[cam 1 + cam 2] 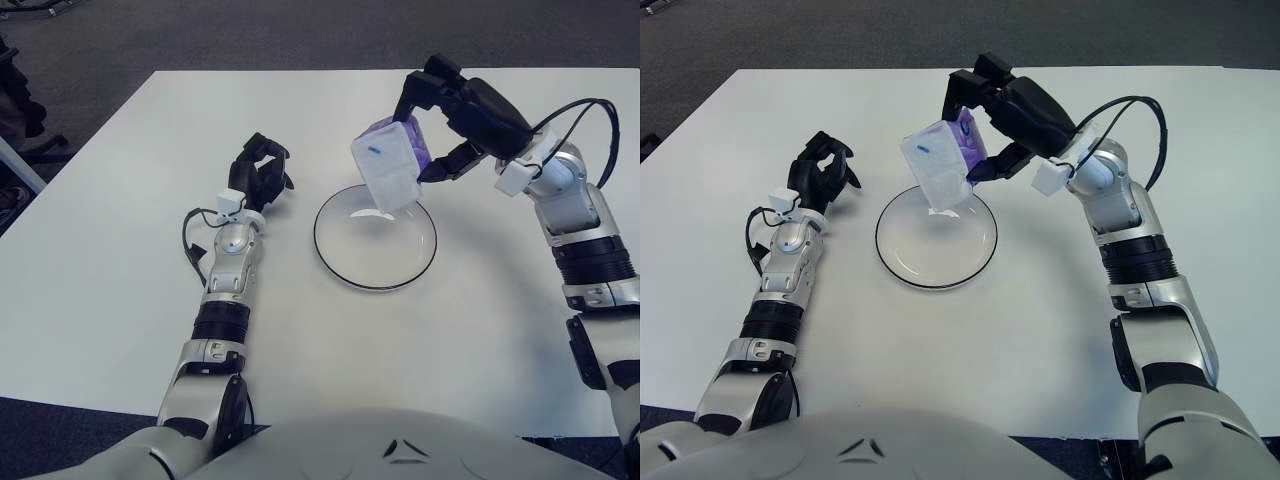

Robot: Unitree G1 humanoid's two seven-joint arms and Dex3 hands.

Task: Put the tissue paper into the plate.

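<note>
My right hand (432, 118) grips the tissue pack (388, 162) above the plate's (340, 262) far rim; I should lower before releasing, left hand (262, 172) curled empty beside the plate.

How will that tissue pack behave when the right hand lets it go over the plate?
The tissue pack, held in the right hand, looks soft and probably light. Its wrapper appears dented, so it likely squashes. It hangs tilted over the plate's far rim, so it may flop partly onto the edge.
</note>
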